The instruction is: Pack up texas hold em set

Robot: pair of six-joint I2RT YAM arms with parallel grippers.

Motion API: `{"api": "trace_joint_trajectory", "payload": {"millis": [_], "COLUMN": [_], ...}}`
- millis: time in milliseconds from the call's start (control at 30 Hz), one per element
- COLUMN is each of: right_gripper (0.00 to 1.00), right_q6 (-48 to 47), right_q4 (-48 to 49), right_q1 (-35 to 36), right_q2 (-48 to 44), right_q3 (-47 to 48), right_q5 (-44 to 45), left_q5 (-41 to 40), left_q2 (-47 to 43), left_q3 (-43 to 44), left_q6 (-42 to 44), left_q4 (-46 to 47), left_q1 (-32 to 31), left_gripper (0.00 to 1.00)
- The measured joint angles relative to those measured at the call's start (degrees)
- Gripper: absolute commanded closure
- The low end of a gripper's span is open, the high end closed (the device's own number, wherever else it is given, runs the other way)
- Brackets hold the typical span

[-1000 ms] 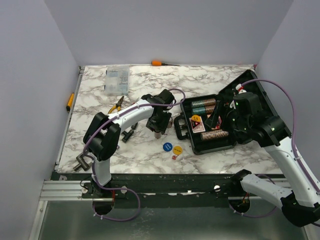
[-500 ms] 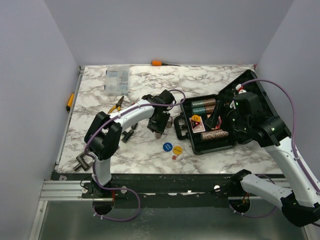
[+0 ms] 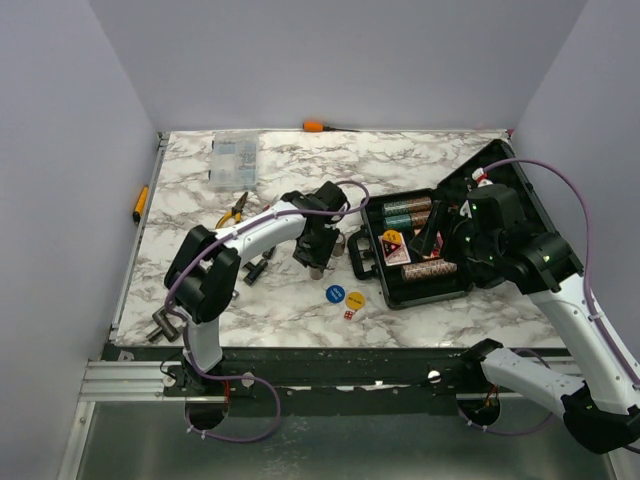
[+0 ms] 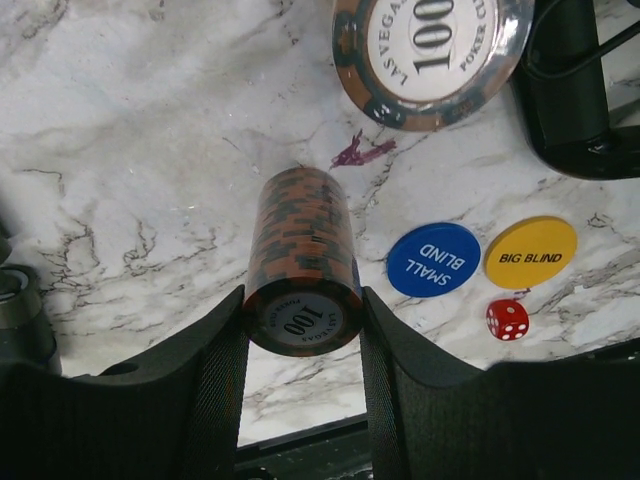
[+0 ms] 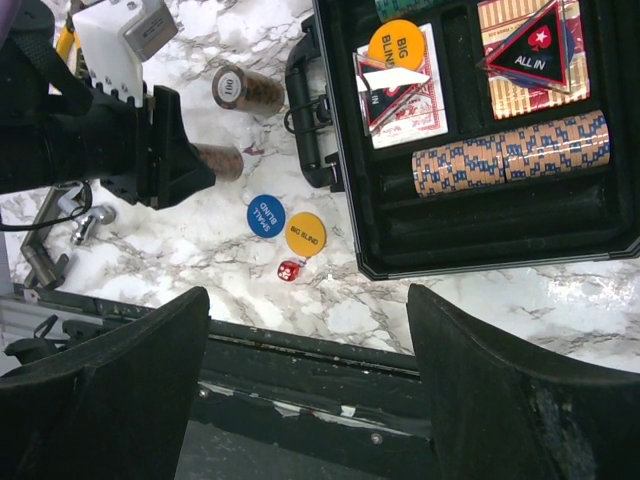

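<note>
One roll of brown chips [image 4: 300, 215] stands on its end on the marble-patterned table [image 4: 120, 150]. My left gripper [image 4: 303, 300] has its ribbed black pads pressed to both flanks, so I read it as closed on the roll.

The roll's long axis runs 6 to 12 in the left wrist view. In the top view the black hard case [image 3: 432, 296] sits near, at 3 o'clock from that gripper, so the left arm is the nearer.

A second roll [image 4: 430, 50] lies at 1 o'clock. The glossy blue disc [image 4: 428, 260], yellow disc [image 4: 531, 253] and red die [image 4: 508, 319] lie at 3 to 4.

The right gripper [image 5: 308, 295] hangs wide and empty over the case, whose 6 o'clock trough looks free.
</note>
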Motion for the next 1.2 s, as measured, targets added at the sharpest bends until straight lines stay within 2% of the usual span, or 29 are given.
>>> {"api": "trace_joint_trajectory", "payload": {"millis": [333,400,467,867,1200], "right_gripper": [0.15,0.05,0.00,0.00,0.00], "right_q6": [4.8,6.6,8.3,21.7,31.1], "right_q4": [0.0,0.0,-0.1,-1.4,-1.1], "right_q1": [0.0,0.0,0.0,0.0,0.0], "right_q2": [-0.3,-0.7,-1.2,-5.5,-9.6], "right_q3": [0.5,0.5,0.5,1.3,1.3], "right_q5": [-1.3,-1.3,-1.2,2.0,3.4], "left_q5": [3.7,4.6,5.6,11.6,17.2], "left_q2": [-10.1,-12.6,-15.4,-29.4,-36.2], "left_q3": [-4.4,-5.1,-5.9,-9.3,-12.5], "left_q6": [-2.5,-3.1,-3.7,-8.7,-15.9], "left_q4": [0.6,0.9,1.0,5.6,13.5], "left_q1": [0.0,0.0,0.0,-0.2,-1.1], "left_gripper": [1.00,1.00,1.00,1.00,1.00]}}
